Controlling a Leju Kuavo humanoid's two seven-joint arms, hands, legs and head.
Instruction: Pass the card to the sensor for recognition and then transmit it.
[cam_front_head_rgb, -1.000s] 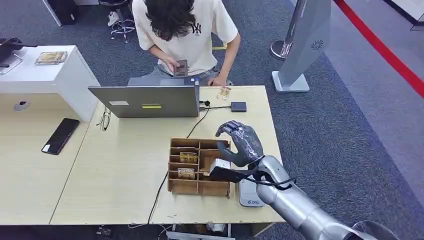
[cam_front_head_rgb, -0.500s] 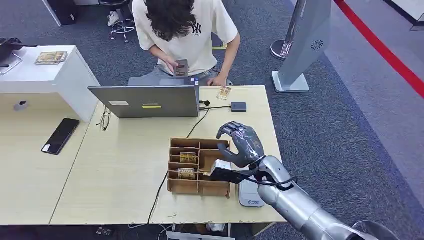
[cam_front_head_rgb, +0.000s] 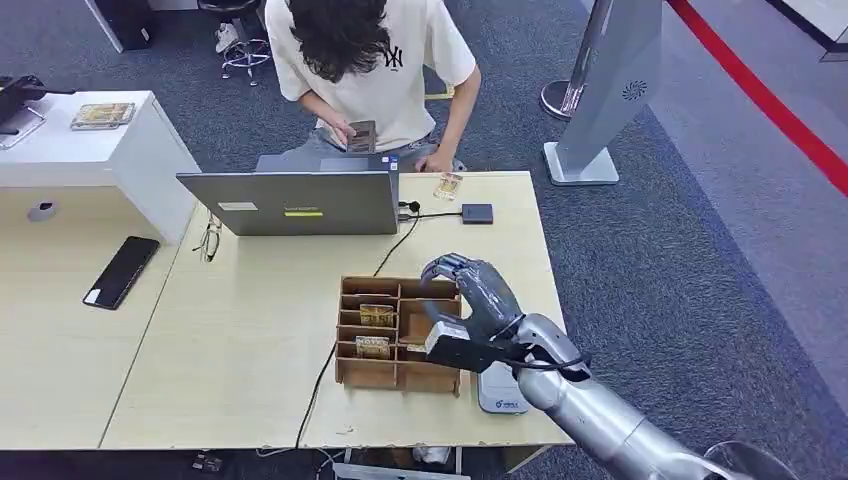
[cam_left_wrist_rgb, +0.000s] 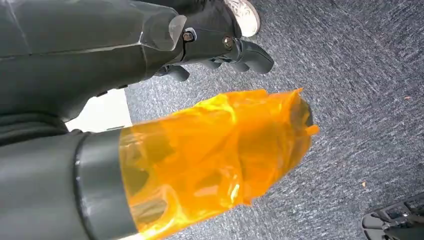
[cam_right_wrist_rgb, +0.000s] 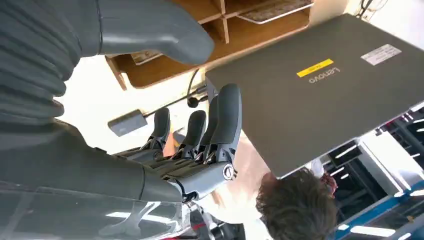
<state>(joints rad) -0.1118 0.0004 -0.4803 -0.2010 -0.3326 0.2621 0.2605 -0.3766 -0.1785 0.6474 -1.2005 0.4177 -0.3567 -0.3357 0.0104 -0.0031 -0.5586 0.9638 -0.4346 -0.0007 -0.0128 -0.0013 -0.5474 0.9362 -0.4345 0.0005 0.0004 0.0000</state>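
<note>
A: Right hand (cam_front_head_rgb: 468, 300) state?
B: Held over the box's (cam_front_head_rgb: 398, 333) right side, fingers (cam_right_wrist_rgb: 226, 115) half curled, nothing gripped. Left hand (cam_left_wrist_rgb: 220, 47): fingers open, nothing held.
A: Cards?
B: Two cards (cam_front_head_rgb: 376, 315) seen lying in the box compartments. Sensor (cam_front_head_rgb: 500, 388) placed just right of the box.
</note>
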